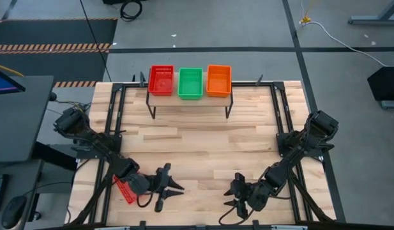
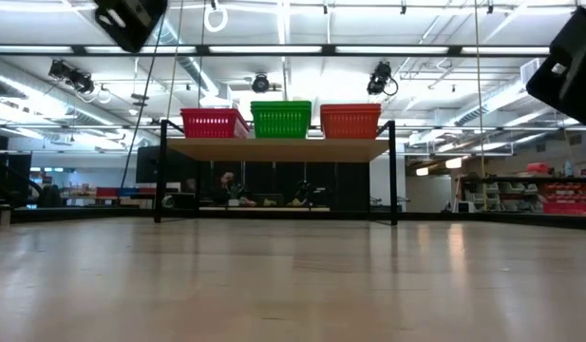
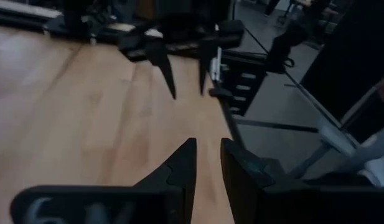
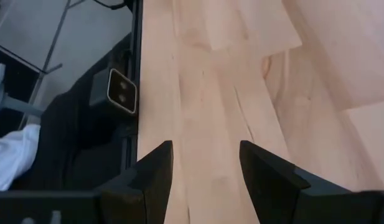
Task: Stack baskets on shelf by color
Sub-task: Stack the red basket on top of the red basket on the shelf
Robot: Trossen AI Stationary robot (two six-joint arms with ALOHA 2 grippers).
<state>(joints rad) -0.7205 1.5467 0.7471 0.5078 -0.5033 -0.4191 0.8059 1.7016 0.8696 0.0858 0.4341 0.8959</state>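
Observation:
Three baskets stand side by side on the shelf (image 2: 278,149) at the table's far edge: red (image 1: 161,80), green (image 1: 190,83) and orange (image 1: 219,80). The low view shows the same red (image 2: 214,123), green (image 2: 281,120) and orange (image 2: 350,122) row; whether any of them is a stack, I cannot tell. A red mesh piece (image 1: 124,190) shows beside my left arm at the near left edge. My left gripper (image 1: 173,186) (image 3: 208,146) is slightly open over bare wood near the near edge. My right gripper (image 1: 237,188) (image 4: 205,149) is open, facing it.
A black metal frame (image 1: 281,121) runs along the table's sides. My right gripper (image 3: 185,74) shows across from the left one in the left wrist view. Bare wooden tabletop (image 1: 197,147) lies between the shelf and the grippers. A white cloth (image 4: 11,155) lies off the table.

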